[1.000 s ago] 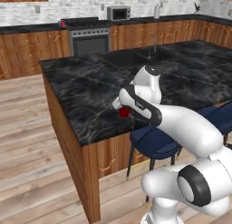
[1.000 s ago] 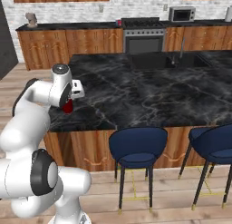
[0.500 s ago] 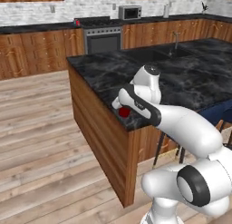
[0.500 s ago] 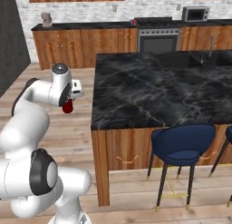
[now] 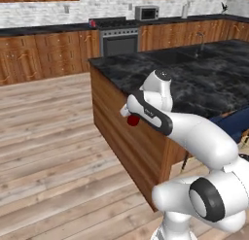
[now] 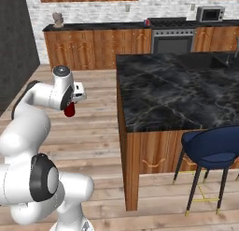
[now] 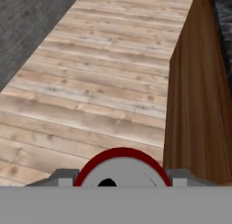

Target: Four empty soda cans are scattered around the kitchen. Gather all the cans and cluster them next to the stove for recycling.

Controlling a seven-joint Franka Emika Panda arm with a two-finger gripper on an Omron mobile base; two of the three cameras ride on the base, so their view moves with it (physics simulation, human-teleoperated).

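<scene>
Claw (image 7: 122,184): you hold a red can (image 5: 133,120), frame centre-left | Done: another red can (image 5: 92,24) and a blue one sit upper-left by the stove (image 5: 119,39) | Left: deliver this one, find the last one.

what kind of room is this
A home kitchen, rendered: a silver stove set among wooden cabinets, a microwave on the back counter, and a dark marble-topped island with a blue stool.
</scene>
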